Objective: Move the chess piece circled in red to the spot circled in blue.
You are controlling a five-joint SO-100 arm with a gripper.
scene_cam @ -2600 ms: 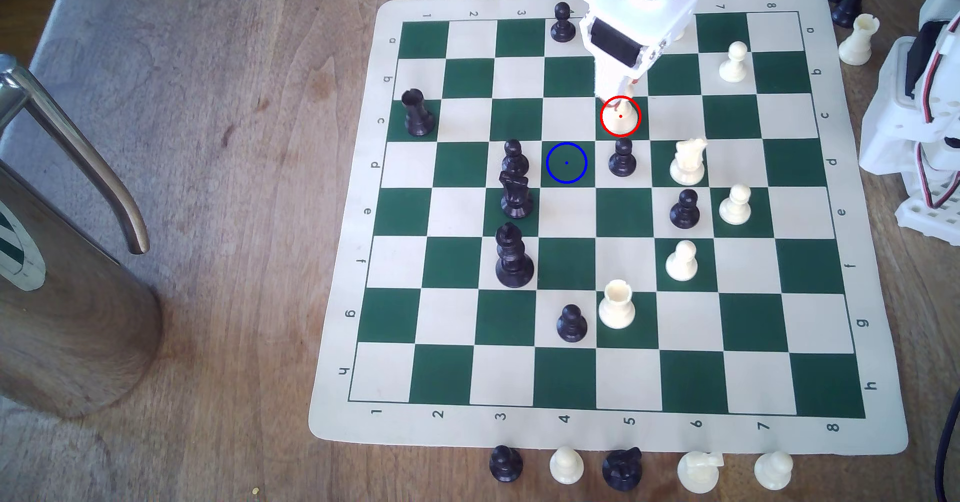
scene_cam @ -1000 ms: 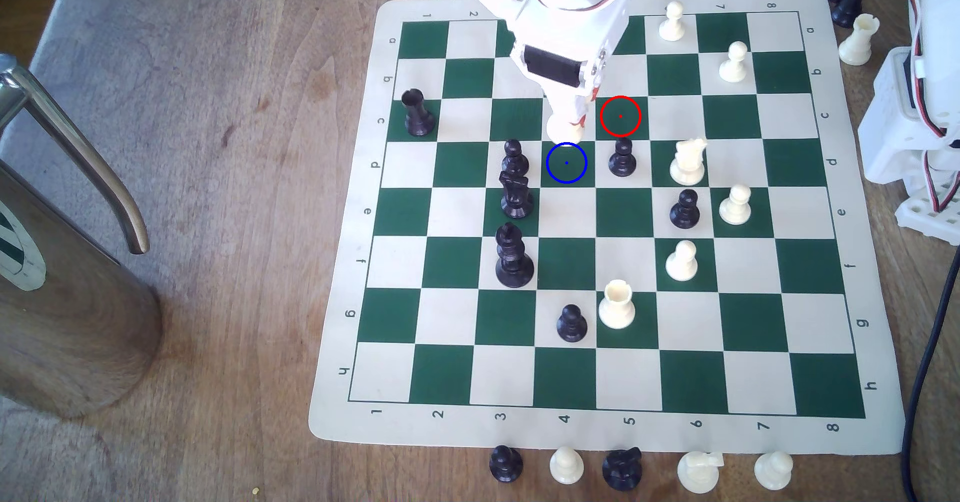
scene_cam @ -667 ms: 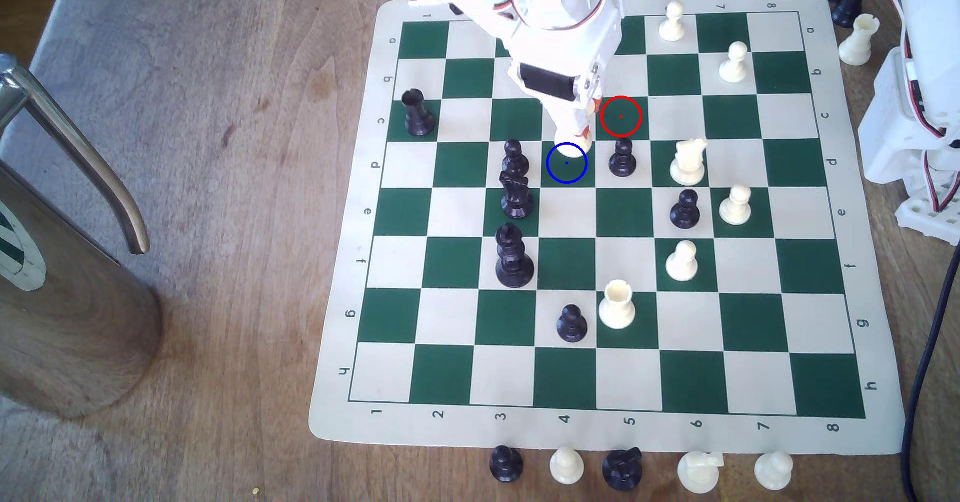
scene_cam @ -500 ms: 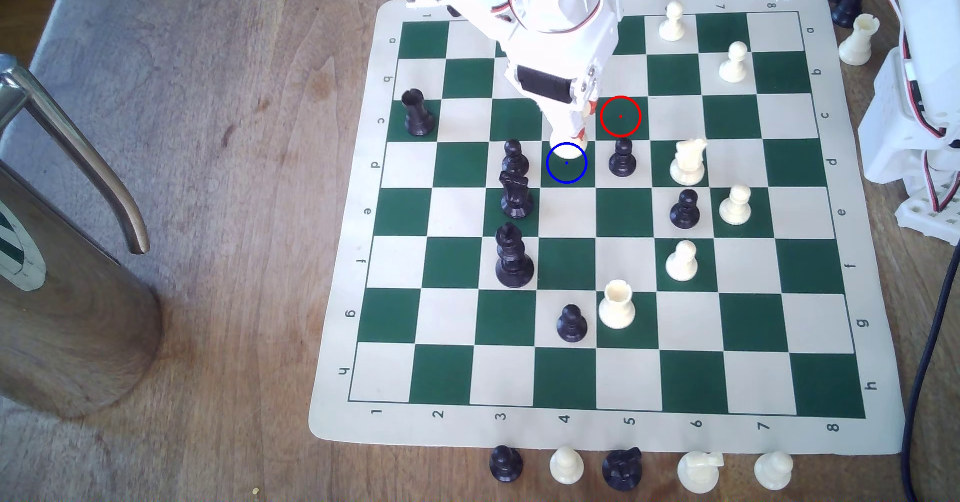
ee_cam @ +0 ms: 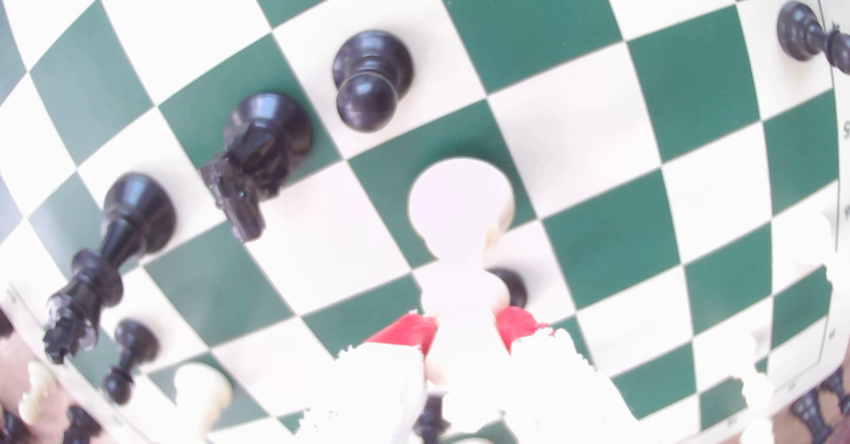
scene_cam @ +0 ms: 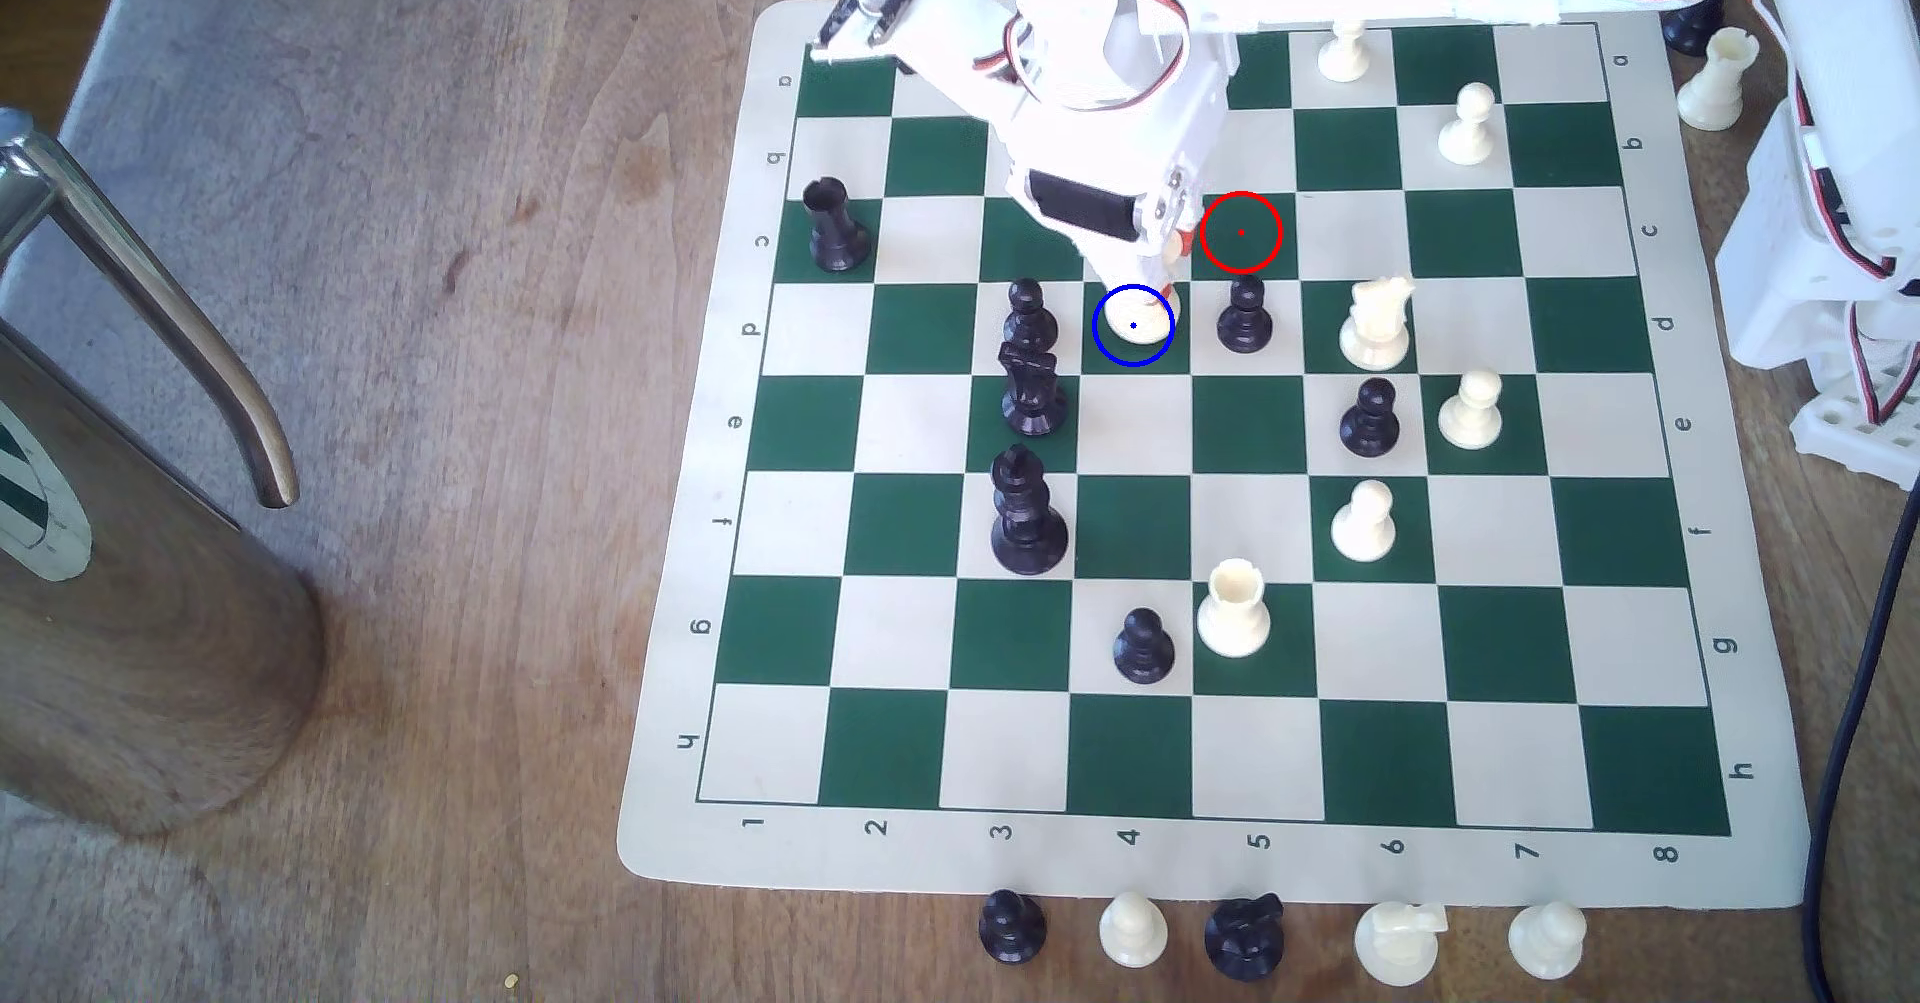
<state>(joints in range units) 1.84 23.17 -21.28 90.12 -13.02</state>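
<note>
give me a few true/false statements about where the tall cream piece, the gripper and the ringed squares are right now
1. The tall cream-white chess piece has its base inside the thin blue ring. True.
2. The white gripper with red pads is open and clear of the piece. False: it is shut on the piece's slim body.
3. The red-ringed green square holds a black pawn. False: it is bare.
4. A small black pawn stands one square to the exterior view's right of the blue ring. True.

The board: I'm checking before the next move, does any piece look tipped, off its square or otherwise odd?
Nothing stands out. The pieces on the board stand upright. The gripper holds the cream piece upright at the blue-ringed square.
</note>
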